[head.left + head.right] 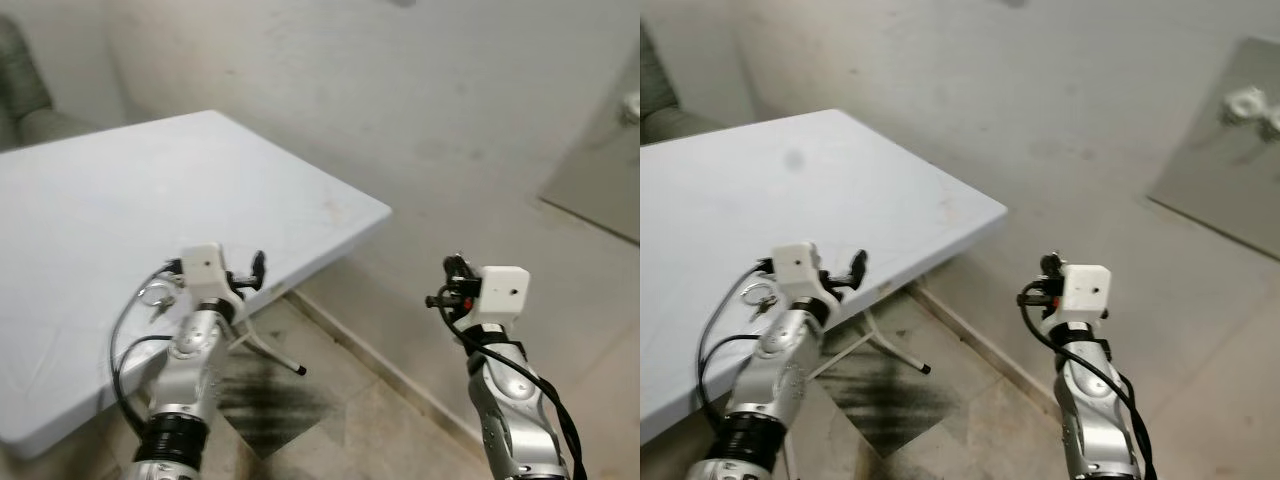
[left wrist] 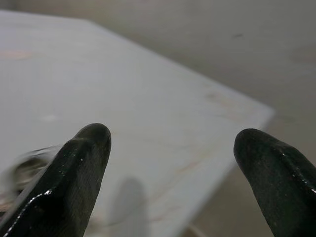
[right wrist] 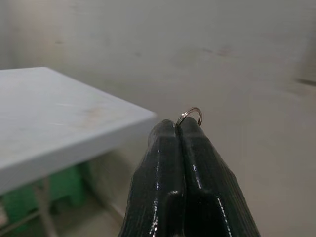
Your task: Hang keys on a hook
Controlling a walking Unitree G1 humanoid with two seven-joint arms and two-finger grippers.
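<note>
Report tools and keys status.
Right tool shut on key ring, facing the wall. Left tool open over white table, keys beside it.

Soft, even, dimmish light; the table (image 1: 120, 200) looks pale and washed out. Wrist views go blurry behind sharp, glossy fingers (image 3: 185, 187).

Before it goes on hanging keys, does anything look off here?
Keys lie on the table by the open left end effector, while the right end effector is shut on only a small ring. Dark smudge on the floor.
</note>
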